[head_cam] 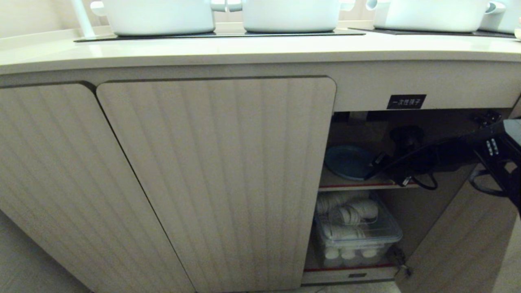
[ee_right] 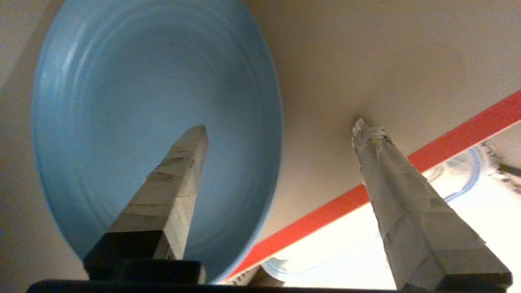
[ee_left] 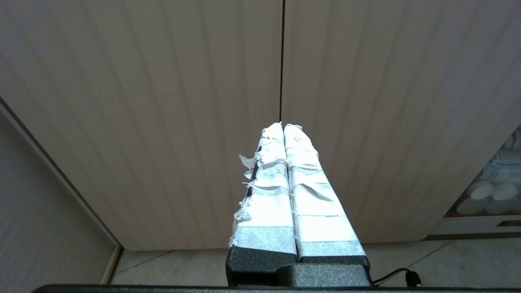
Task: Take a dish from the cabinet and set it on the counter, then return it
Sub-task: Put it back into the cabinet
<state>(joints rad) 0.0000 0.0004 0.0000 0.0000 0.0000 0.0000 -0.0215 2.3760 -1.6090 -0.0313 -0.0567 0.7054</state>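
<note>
Dish (ee_right: 142,106): round, shallow, matte light-blue, faint concentric rings, low rim.
Place: laid flat on the cabinet (head_cam: 215,179) inner shelf (head_cam: 350,185), at 3 o'clock in the head view.
Right gripper (ee_right: 281,126): spread wide, one finger seen over the dish, nothing pinched.
Left gripper (ee_left: 283,126): pressed together.

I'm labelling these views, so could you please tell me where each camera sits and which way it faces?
Head: looks forward and down at the cabinet and counter; the right arm reaches in.
Left wrist: behind the shut left gripper, facing a closed door.
Right wrist: behind the open right gripper, facing the dish on the shelf.
Shared: head and right wrist show the dish.
</note>
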